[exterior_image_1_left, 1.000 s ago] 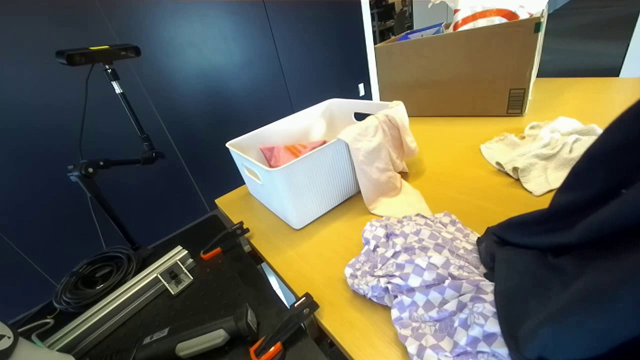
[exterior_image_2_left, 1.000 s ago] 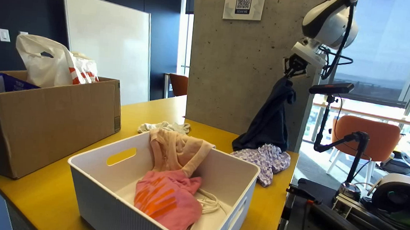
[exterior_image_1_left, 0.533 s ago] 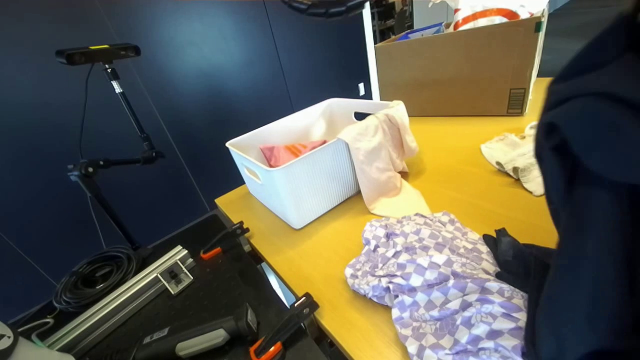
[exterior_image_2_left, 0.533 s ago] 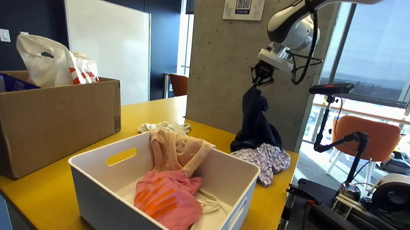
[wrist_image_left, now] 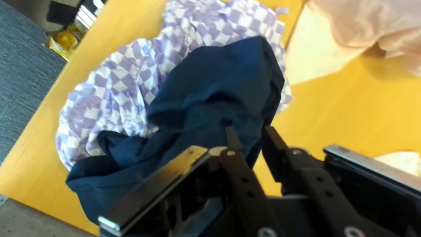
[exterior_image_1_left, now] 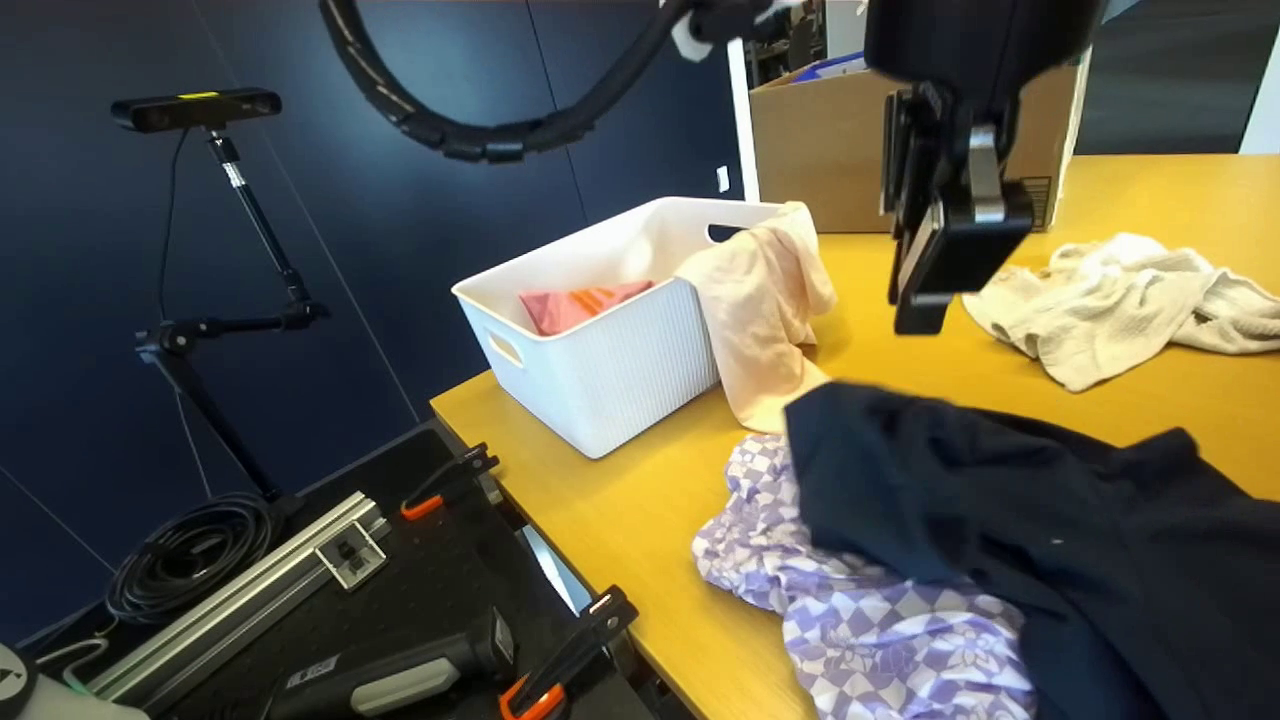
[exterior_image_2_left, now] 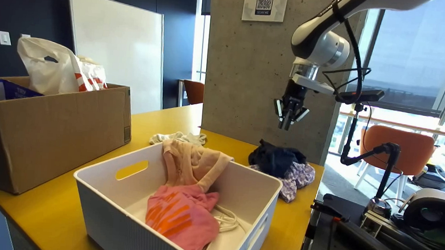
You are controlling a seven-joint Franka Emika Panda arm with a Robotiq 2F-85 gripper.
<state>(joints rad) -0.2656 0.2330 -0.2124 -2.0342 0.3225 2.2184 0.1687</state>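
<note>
A navy cloth (exterior_image_1_left: 1000,510) lies crumpled on the table, partly over a purple-and-white checkered cloth (exterior_image_1_left: 900,650). My gripper (exterior_image_2_left: 284,126) is above the navy cloth, apart from it and empty. In the wrist view the fingertips (wrist_image_left: 251,130) stand apart with a gap between them. The wrist view also shows the navy cloth (wrist_image_left: 217,82) over the checkered cloth (wrist_image_left: 108,95). A white bin (exterior_image_2_left: 100,210) holds a pink cloth with orange marks (exterior_image_2_left: 183,217) and a cream cord (exterior_image_2_left: 227,218). A peach cloth (exterior_image_1_left: 760,310) hangs over the bin's rim onto the table.
A cream cloth (exterior_image_1_left: 1110,300) lies farther along the yellow table. A cardboard box (exterior_image_2_left: 67,124) with plastic bags stands beyond the bin. A concrete pillar (exterior_image_2_left: 245,83) rises behind the clothes. A black cart (exterior_image_1_left: 420,580) with clamps and a camera stand (exterior_image_1_left: 260,230) adjoins the table edge.
The navy cloth hung from my gripper before; it moved with the arm toward the bin side, then was let go. It now lies crumpled, covering part of the checkered cloth.
</note>
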